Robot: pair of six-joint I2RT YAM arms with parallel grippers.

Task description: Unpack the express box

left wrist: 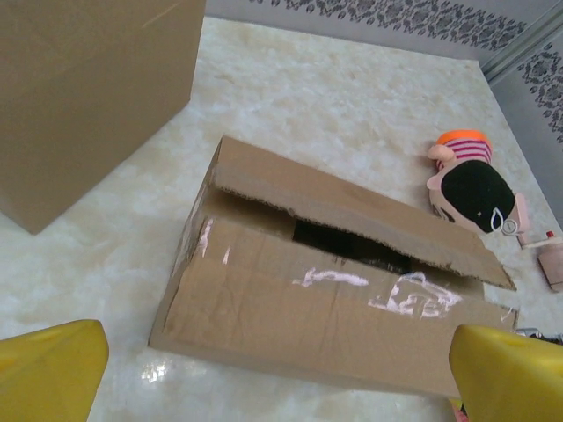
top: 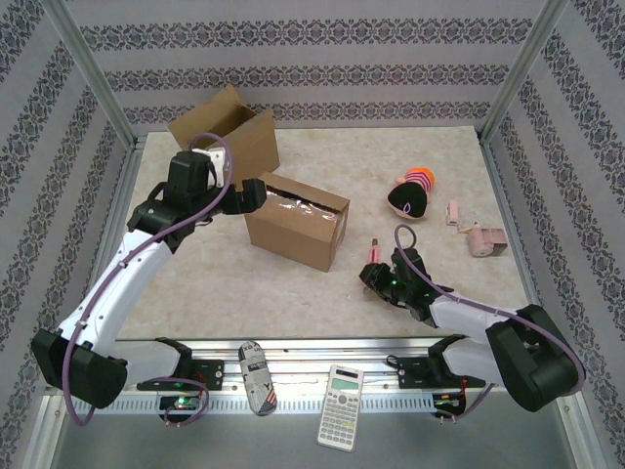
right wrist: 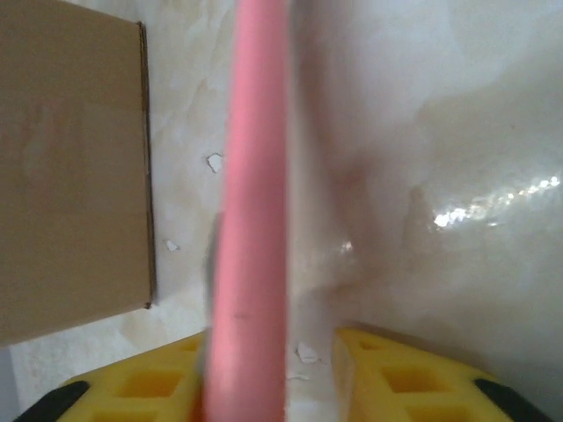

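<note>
My left gripper (top: pixel 256 191) hangs wide just before the brown, tape-slit cardboard box (top: pixel 298 223) — probably light and stiff, best taken by its loose top flap (left wrist: pixel 352 211) — while the right gripper (top: pixel 376 277) is opening with the pink box cutter between its fingers.

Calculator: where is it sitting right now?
Top view: the calculator lies on the metal rail at the near edge, about midway across, just right of a small skateboard-like toy.

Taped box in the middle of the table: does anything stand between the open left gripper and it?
Nothing visible does. The left gripper hangs close to the left end of the taped box, and in its wrist view the box lies directly ahead between the fingers. The other box stands behind, off the path.
</note>
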